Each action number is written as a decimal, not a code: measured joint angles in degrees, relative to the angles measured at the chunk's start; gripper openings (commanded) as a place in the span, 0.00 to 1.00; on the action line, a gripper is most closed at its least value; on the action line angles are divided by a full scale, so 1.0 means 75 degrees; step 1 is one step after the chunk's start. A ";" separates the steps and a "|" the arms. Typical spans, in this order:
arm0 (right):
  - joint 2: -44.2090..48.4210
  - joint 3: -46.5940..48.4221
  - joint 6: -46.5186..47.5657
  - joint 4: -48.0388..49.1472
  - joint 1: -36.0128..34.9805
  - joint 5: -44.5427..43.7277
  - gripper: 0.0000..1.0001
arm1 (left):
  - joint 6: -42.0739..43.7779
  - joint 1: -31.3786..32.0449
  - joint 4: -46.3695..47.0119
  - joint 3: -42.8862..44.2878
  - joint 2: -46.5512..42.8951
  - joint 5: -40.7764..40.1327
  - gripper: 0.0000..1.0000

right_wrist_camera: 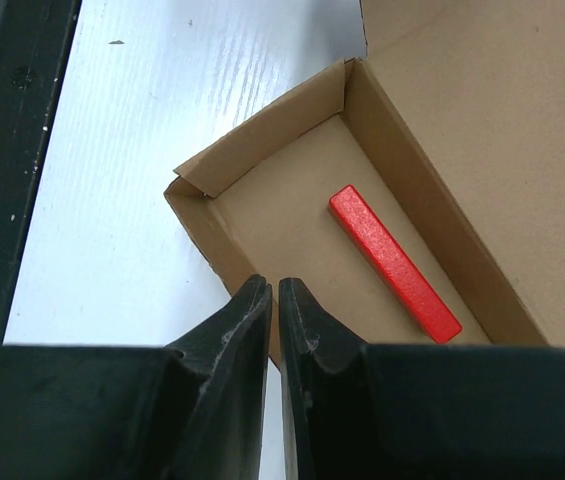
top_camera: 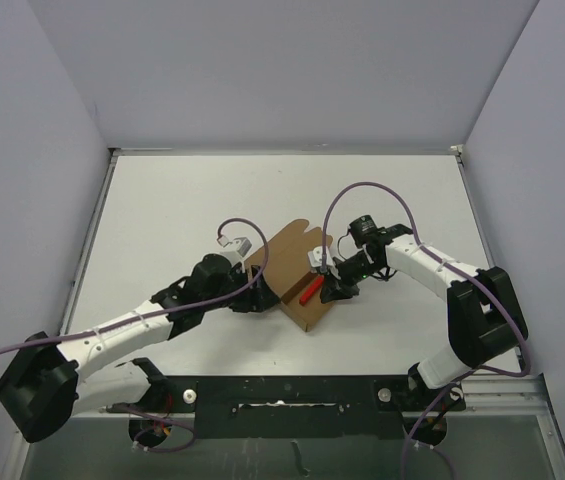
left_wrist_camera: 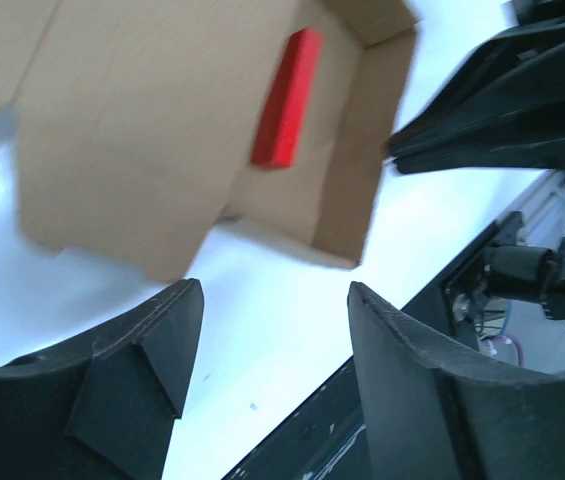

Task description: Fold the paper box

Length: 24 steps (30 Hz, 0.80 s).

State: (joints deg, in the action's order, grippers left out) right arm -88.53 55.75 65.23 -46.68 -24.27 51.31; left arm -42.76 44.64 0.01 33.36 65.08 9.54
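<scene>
- while the paper box (top_camera: 287,262) sits open between the arms, its lid flap (top_camera: 284,252) lies toward 11 o'clock.
- a red block (top_camera: 309,292) lies inside it.
- left gripper (left_wrist_camera: 274,295) gapes empty at the box's 9 o'clock.
- right gripper (right_wrist_camera: 273,285) (fingers nearly touching) hovers over the box's wall at 3 o'clock.

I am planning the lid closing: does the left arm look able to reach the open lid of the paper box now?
Probably yes. The left gripper, jaws open, faces the paper box lid, with only bare table between them. The right gripper is at the box's opposite side, off that path.
</scene>
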 measured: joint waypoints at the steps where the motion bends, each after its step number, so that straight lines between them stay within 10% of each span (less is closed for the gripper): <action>1: 0.0006 0.0000 -0.0012 -0.0003 0.0029 0.0012 0.12 | -0.0079 -0.0032 -0.0015 -0.0271 -0.0122 -0.0038 0.64; 13: 0.0137 0.0000 -0.0152 -0.0003 0.0154 0.0125 0.12 | -0.0962 -0.1856 0.0804 -0.1451 -0.1067 0.0612 0.94; 24: 0.0251 0.0020 -0.0219 -0.0041 0.0286 0.0254 0.13 | -0.1679 -0.2267 0.2232 -0.1781 -0.0134 0.1195 0.78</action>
State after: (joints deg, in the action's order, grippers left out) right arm -86.65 55.90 63.59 -46.98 -22.13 53.21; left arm -55.35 27.64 16.75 20.01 64.07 18.50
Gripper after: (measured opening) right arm 0.125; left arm 0.803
